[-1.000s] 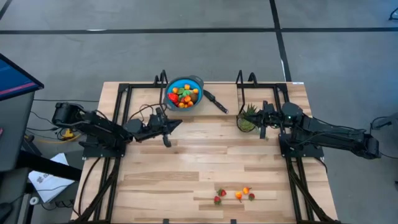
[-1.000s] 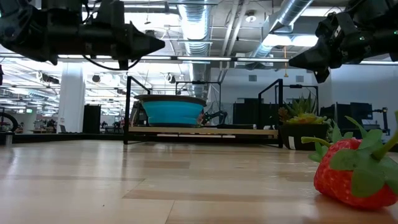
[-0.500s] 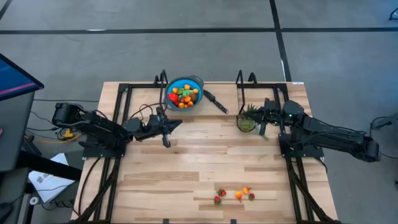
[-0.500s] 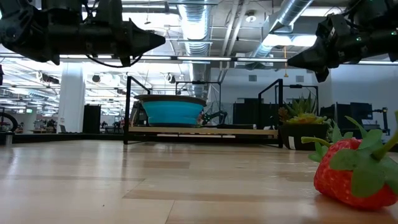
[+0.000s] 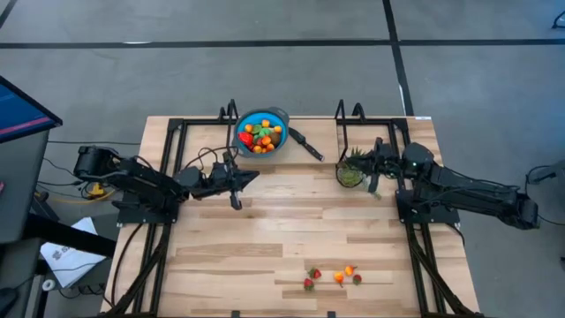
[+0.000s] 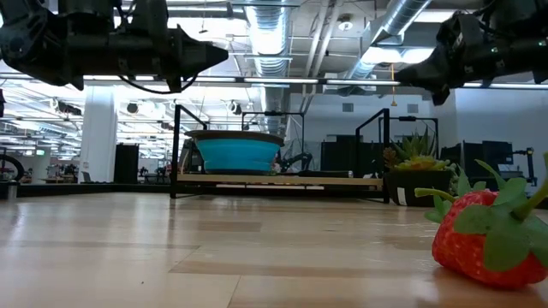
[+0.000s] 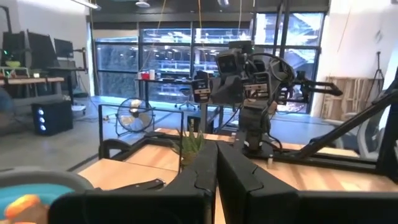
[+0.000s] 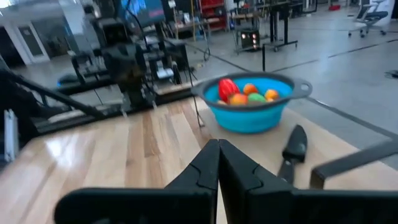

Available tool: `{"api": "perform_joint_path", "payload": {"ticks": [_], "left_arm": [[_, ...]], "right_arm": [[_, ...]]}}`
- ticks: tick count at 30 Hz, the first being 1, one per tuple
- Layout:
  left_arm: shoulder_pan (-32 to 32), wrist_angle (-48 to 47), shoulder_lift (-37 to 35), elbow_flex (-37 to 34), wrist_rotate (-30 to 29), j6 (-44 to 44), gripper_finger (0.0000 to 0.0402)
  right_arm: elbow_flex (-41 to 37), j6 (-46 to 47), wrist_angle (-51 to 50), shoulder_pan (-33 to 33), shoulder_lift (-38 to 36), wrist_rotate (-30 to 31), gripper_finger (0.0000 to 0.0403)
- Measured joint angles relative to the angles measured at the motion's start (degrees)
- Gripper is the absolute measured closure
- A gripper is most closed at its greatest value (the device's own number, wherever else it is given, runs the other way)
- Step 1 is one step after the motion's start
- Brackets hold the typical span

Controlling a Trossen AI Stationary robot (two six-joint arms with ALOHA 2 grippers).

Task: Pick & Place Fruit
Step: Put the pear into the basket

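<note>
Left gripper (image 5: pixel 250 177): fingers pressed together with nothing between them, raised above the table just in front of the blue bowl (image 5: pixel 262 132), pointing toward the right arm.
Blue bowl: at the far edge of the table (image 5: pixel 265 238), already loaded with fruit (image 5: pixel 261 134); a black knife lies to the right.
Loose fruit: a small cluster of strawberries and orange pieces (image 5: pixel 334 276) near the front edge, well apart from both arms; one strawberry (image 6: pixel 484 235) lies close to the low camera.
How it will likely handle: light, small, stiff toy pieces with smooth rounded skins, apt to roll or squirt out of a pinch. Best taken across the widest part of the body, not by the leafy cap.
Plant (image 5: pixel 351 168): spiky green, right of the bowl; not part of the job.
Right gripper (image 5: pixel 364 168): fingers shut tight and empty, held above the table over the plant, facing the bowl.
Judgement: both pincers must open before either can take a piece.
</note>
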Motion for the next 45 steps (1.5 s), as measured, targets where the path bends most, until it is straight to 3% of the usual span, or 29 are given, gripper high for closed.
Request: {"api": "perform_joint_path", "payload": {"ticks": [8,16,45], "left_arm": [[-0.16,0.02,0.02,0.0,1.95,-0.53,0.04],[-0.16,0.04,0.02,0.0,1.92,-0.65,0.04],[0.06,-0.02,0.02,0.0,1.11,-3.53,0.04]], "right_arm": [[-0.02,2.8,1.24,0.95,0.0,-0.02,0.0403],[-0.01,11.93,0.65,2.59,0.0,-0.05,0.0403],[-0.02,11.59,-6.59,4.67,0.0,-0.07,0.0403]]}}
